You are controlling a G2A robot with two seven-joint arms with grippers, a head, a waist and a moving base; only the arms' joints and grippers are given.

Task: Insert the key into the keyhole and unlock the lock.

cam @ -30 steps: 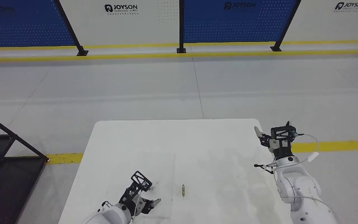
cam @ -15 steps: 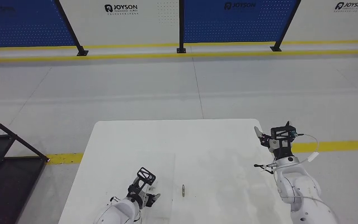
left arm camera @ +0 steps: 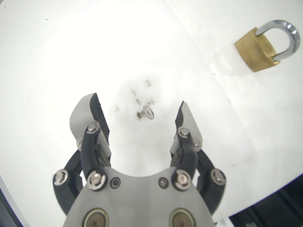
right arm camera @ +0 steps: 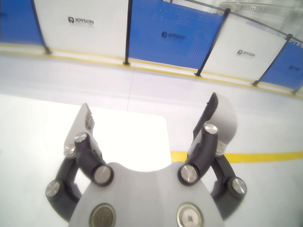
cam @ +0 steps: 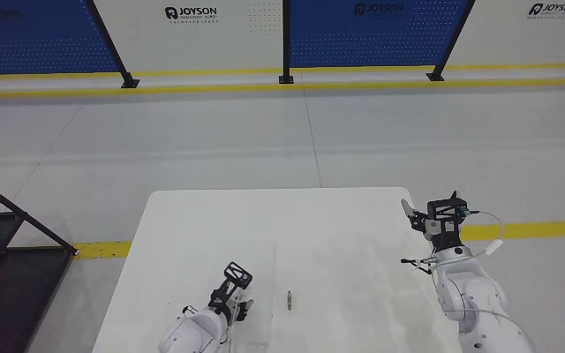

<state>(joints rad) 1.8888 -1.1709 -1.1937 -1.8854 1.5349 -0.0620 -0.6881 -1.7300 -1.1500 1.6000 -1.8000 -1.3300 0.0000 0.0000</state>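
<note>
Compared with one second ago, the left gripper (left arm camera: 138, 102) has swung a little to the right along the near edge of the white table (left arm camera: 71, 36), and the right arm has kept its place. The left fingers are wide open and hold nothing. The small silver key (left arm camera: 145, 113) stands blade down on the table between them, touching neither one. The brass padlock (left arm camera: 258, 48) lies to the right of the key, well apart from it, with its steel shackle closed.

The step in hand seems to be the pick-up of the key. To do it well, I think the gripper should come down straight, keeping the key in the middle, until the tips are level with its head, because the key is thin and can tip over. It is better to pinch the round head only, so the blade stays free for the keyhole. Closing slowly should keep the key from turning.

At the far right edge, the right gripper (right arm camera: 149, 109) is also open and empty; it may be needed to steady the padlock.
</note>
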